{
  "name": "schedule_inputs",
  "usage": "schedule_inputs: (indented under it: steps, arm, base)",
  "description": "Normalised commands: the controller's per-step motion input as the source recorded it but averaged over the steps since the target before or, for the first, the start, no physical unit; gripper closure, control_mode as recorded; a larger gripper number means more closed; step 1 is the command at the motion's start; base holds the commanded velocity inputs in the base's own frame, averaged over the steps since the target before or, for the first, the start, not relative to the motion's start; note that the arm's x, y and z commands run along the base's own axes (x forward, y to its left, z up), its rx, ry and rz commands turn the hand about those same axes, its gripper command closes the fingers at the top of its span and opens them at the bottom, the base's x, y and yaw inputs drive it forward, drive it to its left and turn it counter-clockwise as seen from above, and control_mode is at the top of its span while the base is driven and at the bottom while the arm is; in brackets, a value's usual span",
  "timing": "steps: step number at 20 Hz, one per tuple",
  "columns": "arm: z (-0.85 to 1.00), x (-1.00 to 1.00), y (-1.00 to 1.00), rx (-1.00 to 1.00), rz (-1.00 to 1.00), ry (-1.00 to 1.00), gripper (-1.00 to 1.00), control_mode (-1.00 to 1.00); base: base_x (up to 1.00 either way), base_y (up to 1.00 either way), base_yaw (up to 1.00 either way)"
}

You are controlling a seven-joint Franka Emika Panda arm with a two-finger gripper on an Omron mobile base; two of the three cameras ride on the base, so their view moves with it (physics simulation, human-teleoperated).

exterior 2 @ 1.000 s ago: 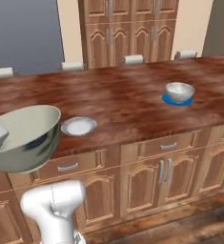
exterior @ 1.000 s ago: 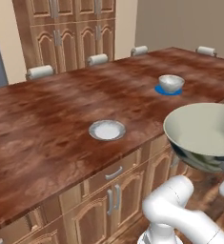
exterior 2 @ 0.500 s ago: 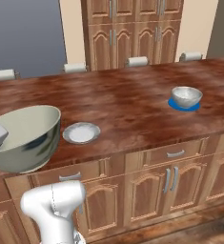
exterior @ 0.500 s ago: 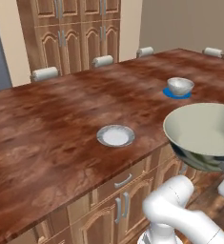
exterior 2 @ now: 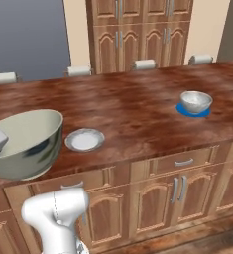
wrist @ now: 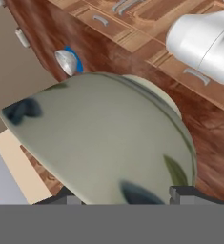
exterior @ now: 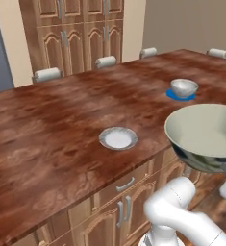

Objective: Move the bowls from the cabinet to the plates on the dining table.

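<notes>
My gripper (wrist: 123, 195) is shut on the grey-green bowl (exterior: 206, 134) (exterior 2: 26, 144) (wrist: 104, 143), whose rim sits between the two fingertips (wrist: 180, 193). I hold it upright in the air off the near edge of the dining table (exterior: 52, 129) (exterior 2: 138, 104). The white-grey plate (exterior: 118, 138) (exterior 2: 85, 140) lies bare on the table near that edge, beside the held bowl. The pale speckled bowl (exterior: 183, 87) (exterior 2: 196, 101) (wrist: 66, 62) stands on the blue plate (exterior: 174, 96) (exterior 2: 183, 110), farther right. The cabinet is out of view.
Tall wooden cupboards (exterior: 81, 33) (exterior 2: 138, 30) stand behind the table. Several white chair backs (exterior: 47, 74) (exterior 2: 145, 64) line its far side. Drawers and panelled doors (exterior 2: 180, 183) run below the near edge.
The whole picture has shifted, so the base has moved: the table and both plates have slid to the right in both base views. The grey-green bowl stays in my grip.
</notes>
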Motion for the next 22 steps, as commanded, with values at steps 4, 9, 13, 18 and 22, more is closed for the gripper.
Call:
schedule_inputs:
  steps: [4,9,13,18,22]
  arm:
    - [0.00,0.00,0.00,0.00,0.00,0.00,1.00,1.00]
    - [0.00,0.00,0.00,0.00,0.00,0.00,1.00,1.00]
    - [0.00,0.00,0.00,0.00,0.00,0.00,1.00,1.00]
    - [0.00,0.00,0.00,0.00,0.00,0.00,1.00,1.00]
    - [0.00,0.00,0.00,0.00,0.00,0.00,1.00,1.00]
  base:
    - [0.33,-0.39,0.01]
    - [0.31,-0.52,0.00]
    - [0.38,-0.47,0.00]
    - [0.38,-0.13,0.00]
    - [0.28,0.00,0.00]
